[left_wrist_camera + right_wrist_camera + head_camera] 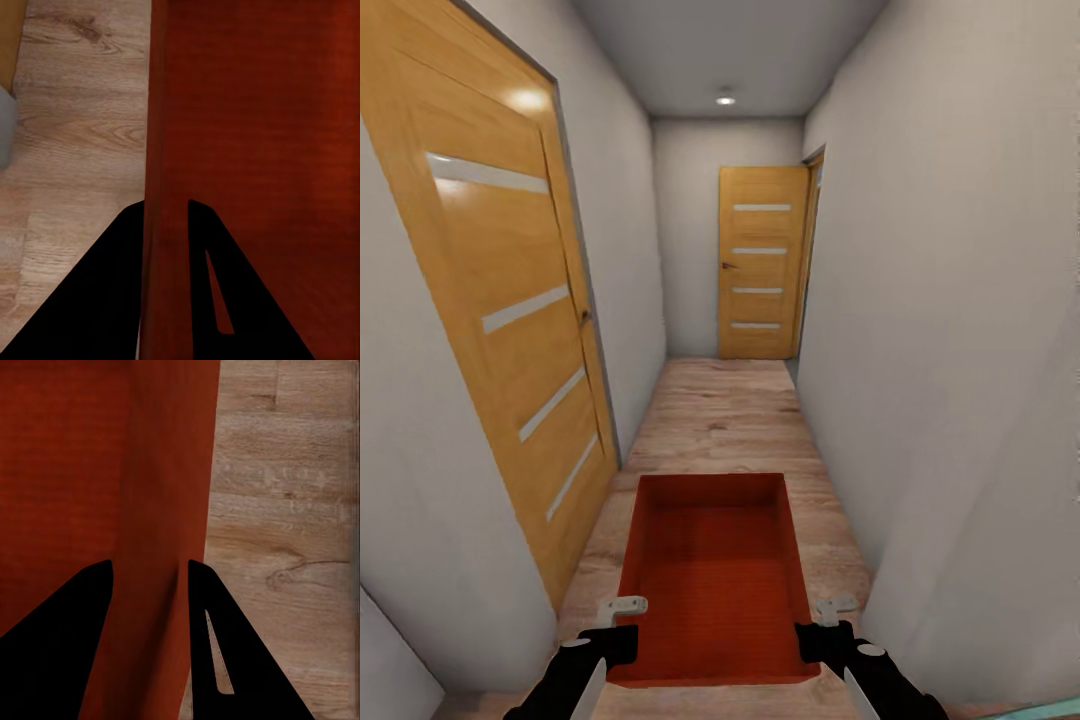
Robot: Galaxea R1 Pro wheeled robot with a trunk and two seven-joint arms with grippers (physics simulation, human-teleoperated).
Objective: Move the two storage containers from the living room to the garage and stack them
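Between pale grey hallway walls, over light wood plank flooring, one red-orange storage container hangs by its side walls. Two striped wooden doors bear no readable writing. Left gripper and right gripper each clamp their fingers on a container wall.

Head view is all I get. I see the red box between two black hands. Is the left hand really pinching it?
Observer: Yes. The left gripper has one finger on each side of the storage container wall.
Operator: The other hand too?
Observer: Same: the right gripper straddles the opposite wall.
Operator: What's under the box?
Observer: Light wood plank floor beside that wall.
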